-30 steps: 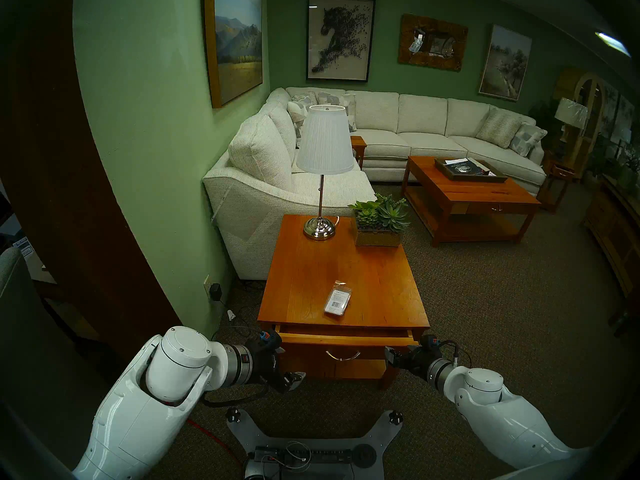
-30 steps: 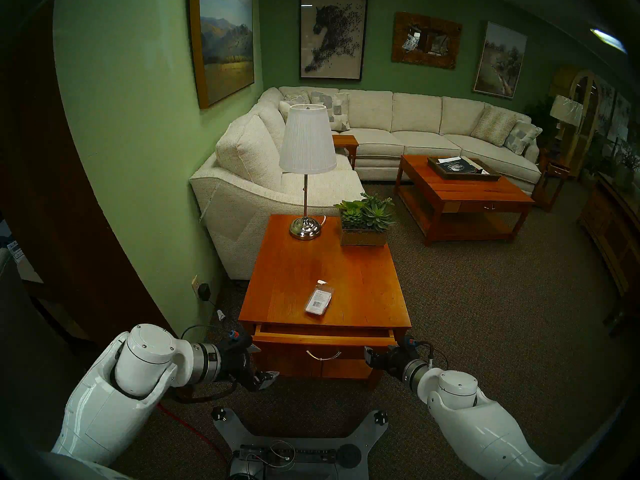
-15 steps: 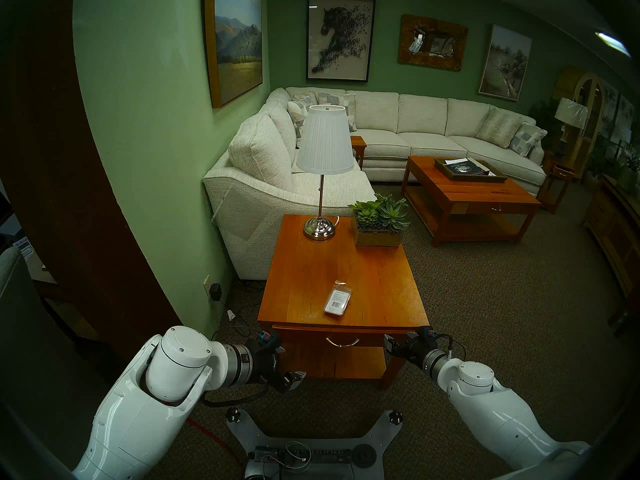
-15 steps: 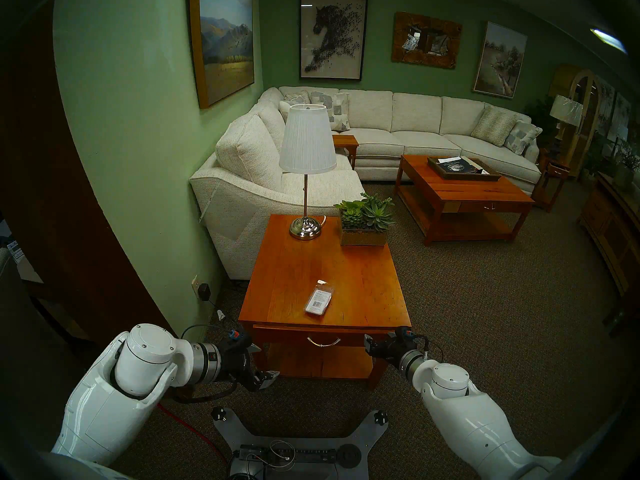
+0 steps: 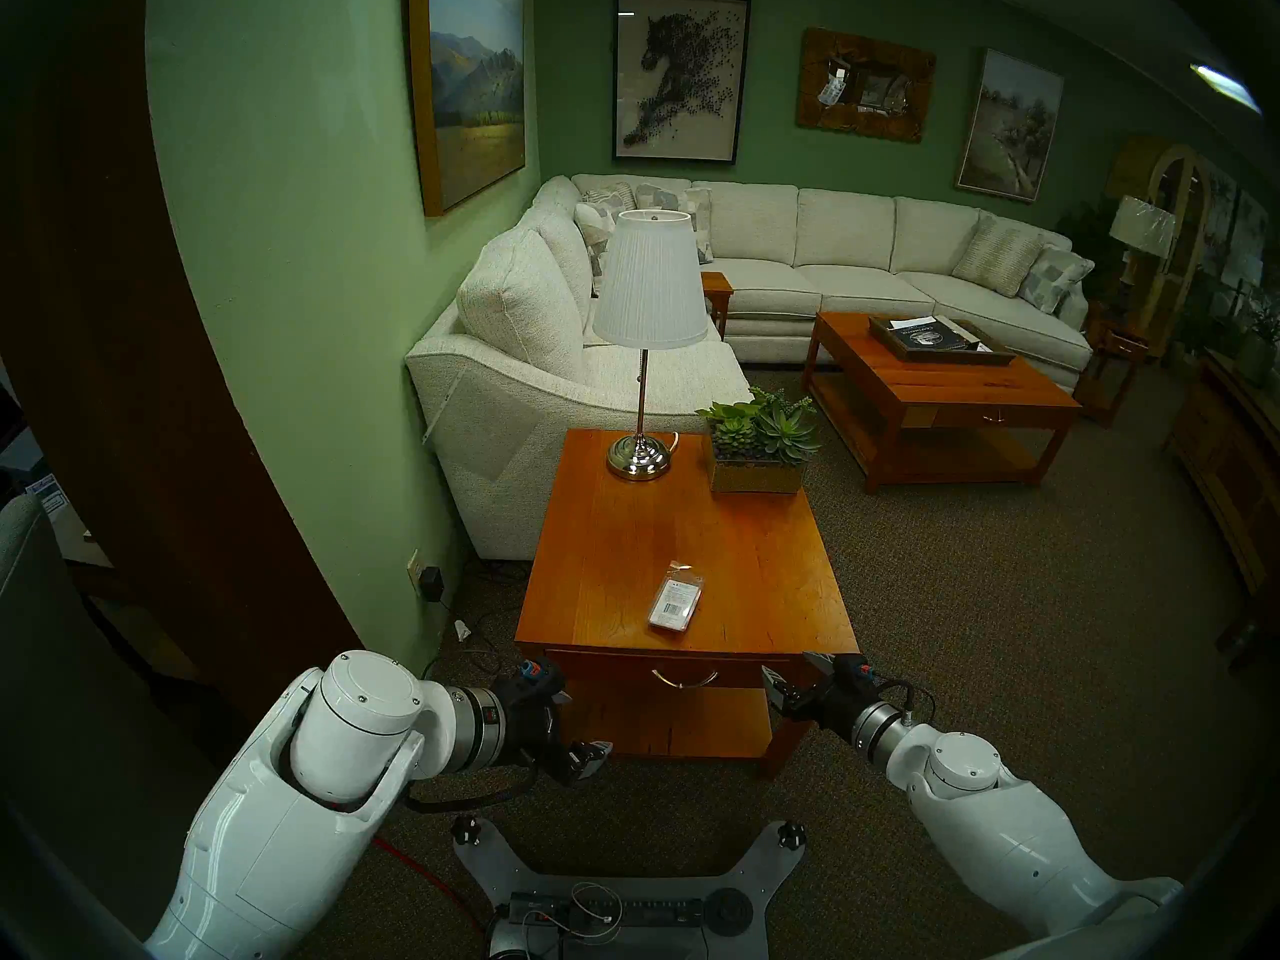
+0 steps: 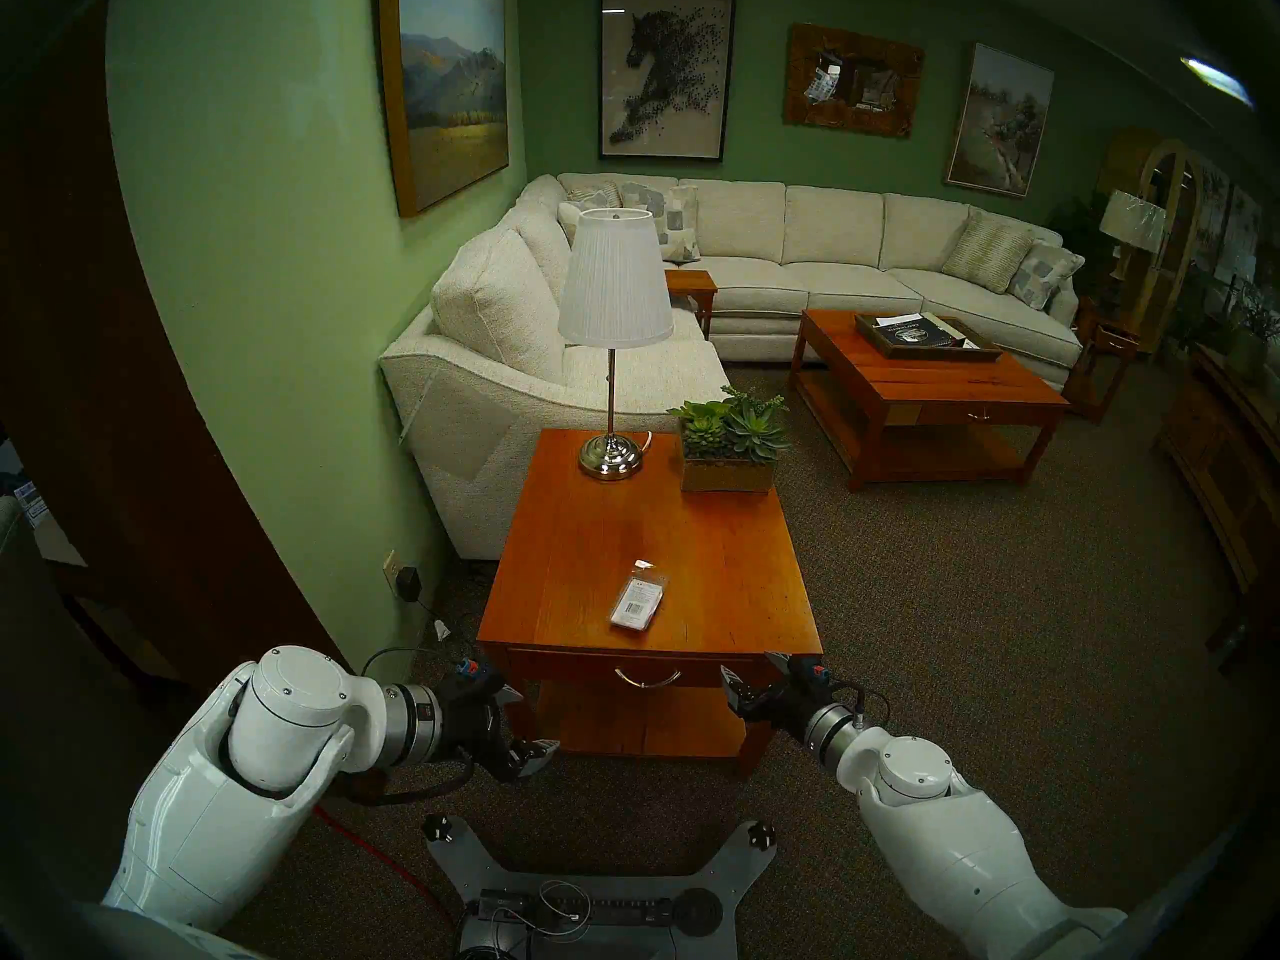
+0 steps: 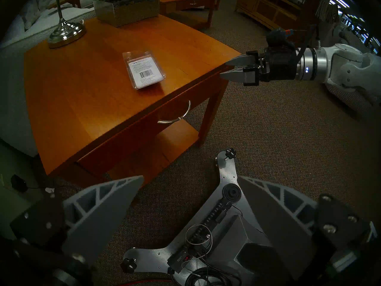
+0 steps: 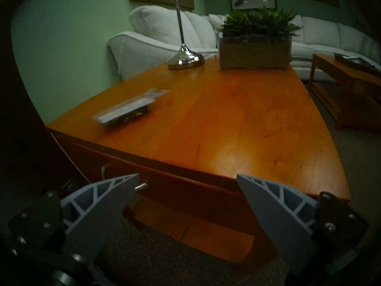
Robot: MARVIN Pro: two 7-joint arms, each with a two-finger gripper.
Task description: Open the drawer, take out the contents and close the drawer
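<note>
The drawer of the small end table sits pushed in flush, its curved silver handle hanging at the middle. The contents, a clear plastic packet with a barcode label, lies flat on the tabletop near the front edge; the left wrist view shows the packet from above. My right gripper is open and empty, close in front of the drawer's right end, by the table's front right corner. In front of the table's left front part, my left gripper hangs open and empty, lower than the drawer.
A lamp and a succulent planter stand at the back of the tabletop. The sofa and green wall are on the left, a larger coffee table far right. My base plate with cables lies below on the carpet.
The drawer, slightly open a second ago, has slid shut. My right gripper moved forward and up with it and its fingers now show spread. The left arm and the packet stayed still.
</note>
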